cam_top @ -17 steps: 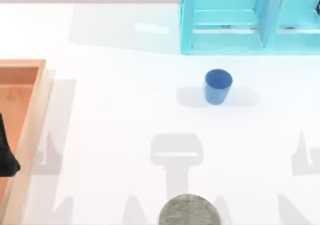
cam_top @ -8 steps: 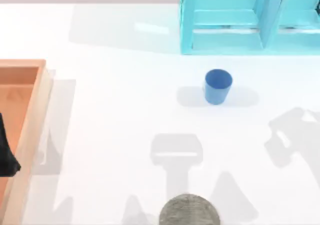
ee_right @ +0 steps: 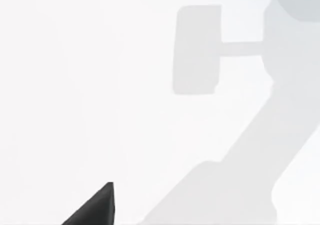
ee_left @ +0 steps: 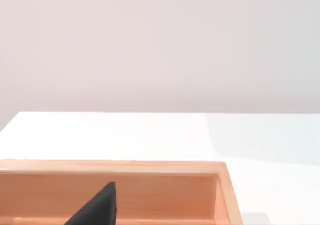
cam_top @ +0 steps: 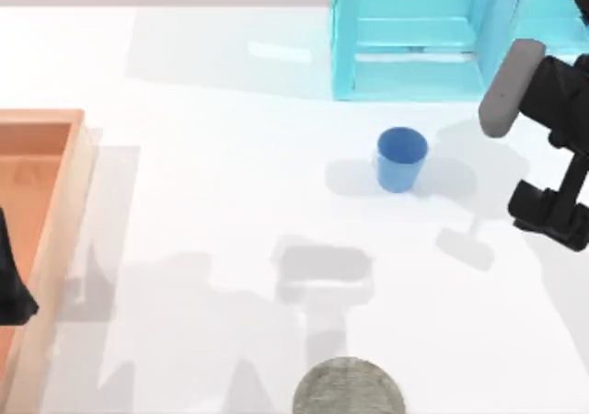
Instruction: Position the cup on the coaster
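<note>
top view: small matte blue cup (cam_top: 400,159) stands upright, mouth up, open white table (cam_top: 212,202) around; speckled grey round coaster (cam_top: 349,388) at near edge; right gripper (cam_top: 550,219) right of it, fingers cannot be told.

The coaster (cam_top: 349,387) is cut by the top view's bottom edge. The wooden tray (cam_top: 55,239) runs off the left edge, the light-blue shelf unit (cam_top: 414,74) off the top. The right arm (cam_top: 552,138) is cropped at the right edge, its fingers out of sight.

Light-blue shelf unit (cam_top: 414,37) at table's (cam_top: 230,202) far edge; wooden tray (cam_top: 51,239) on left side.
</note>
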